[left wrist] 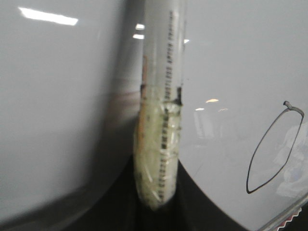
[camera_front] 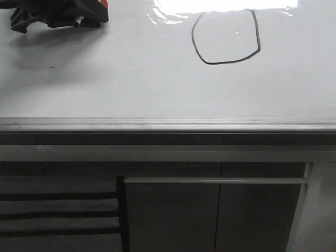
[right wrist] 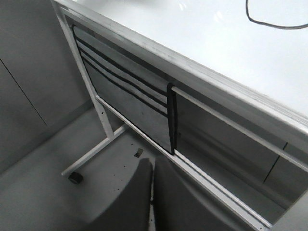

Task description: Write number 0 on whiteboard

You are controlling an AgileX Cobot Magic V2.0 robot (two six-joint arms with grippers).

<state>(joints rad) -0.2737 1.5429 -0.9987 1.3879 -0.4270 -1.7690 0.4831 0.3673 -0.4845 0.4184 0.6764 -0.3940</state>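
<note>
The number 0 (camera_front: pixel 227 38) is seen drawn on the whiteboard (camera_front: pixel 131 79) as a thin black, slightly lopsided loop toward the far right of the board; its upper part is lost in a bright glare, so whether the line closes there cannot be told from the front view. In the left wrist view the loop appears nearly whole, with a small hook at its top, and the writing is judged to be done or all but done. Fresh ink on so glossy a surface is judged easy to smear, so the mark should not be brushed. The marker (left wrist: pixel 161 96) is held by the left gripper (camera_front: pixel 79 18), which is seen at the far left corner of the board, well apart from the loop; the jaws are closed about the tape-wrapped lower barrel. The marker is judged light and stiff, its smooth barrel slippery, which the tape wrap would counter; the taped part is the natural place of hold. The marker's tip is cut off in the wrist view, and whether it touches the board cannot be made out. The right gripper's own fingers are not shown clearly; only a dark blurred shape is seen, and its opening cannot be told. The grey edge rail (camera_front: pixel 168 125) runs along the board's near side.
</note>
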